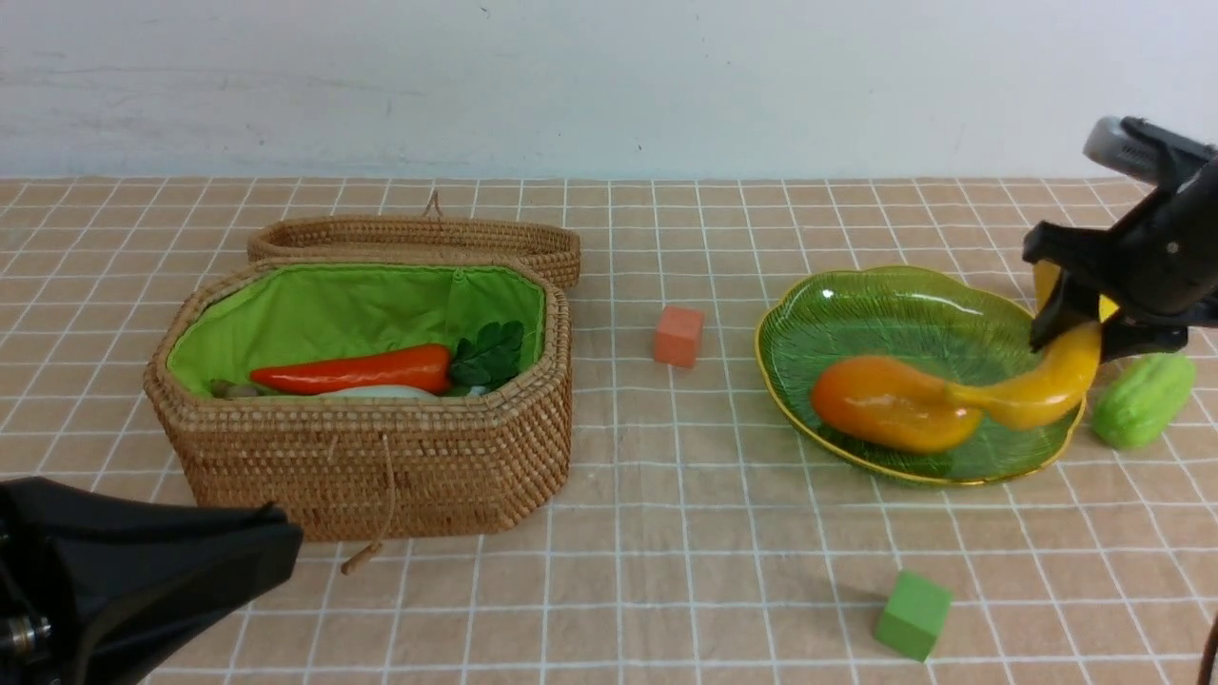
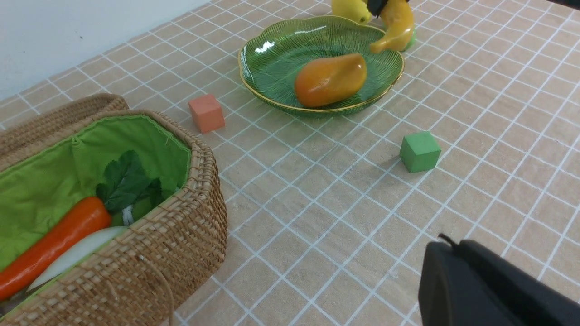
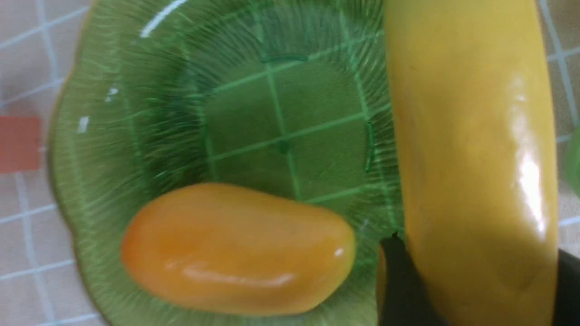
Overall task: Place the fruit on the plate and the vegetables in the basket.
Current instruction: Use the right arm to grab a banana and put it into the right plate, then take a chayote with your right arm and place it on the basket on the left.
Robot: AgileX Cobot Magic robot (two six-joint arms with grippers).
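My right gripper (image 1: 1080, 338) is shut on the curved yellow banana (image 1: 1037, 385), which hangs over the near right rim of the green glass plate (image 1: 885, 304). In the right wrist view the banana (image 3: 471, 158) fills the space between both black fingers. An orange-yellow mango (image 1: 885, 404) lies in the plate. A yellow lemon (image 2: 349, 9) sits on the table behind the plate. The bumpy light-green gourd (image 1: 1142, 400) lies on the cloth just right of the plate. The open wicker basket (image 1: 381, 466) holds a carrot (image 1: 357, 371) and a white radish (image 1: 381, 391). My left gripper (image 1: 276, 542) is shut and empty, raised at the front left.
An orange-pink cube (image 1: 678, 335) stands between basket and plate. A green cube (image 1: 913, 614) sits near the front, below the plate. The basket's lid (image 1: 419, 238) lies open behind it. A white wall backs the checked cloth.
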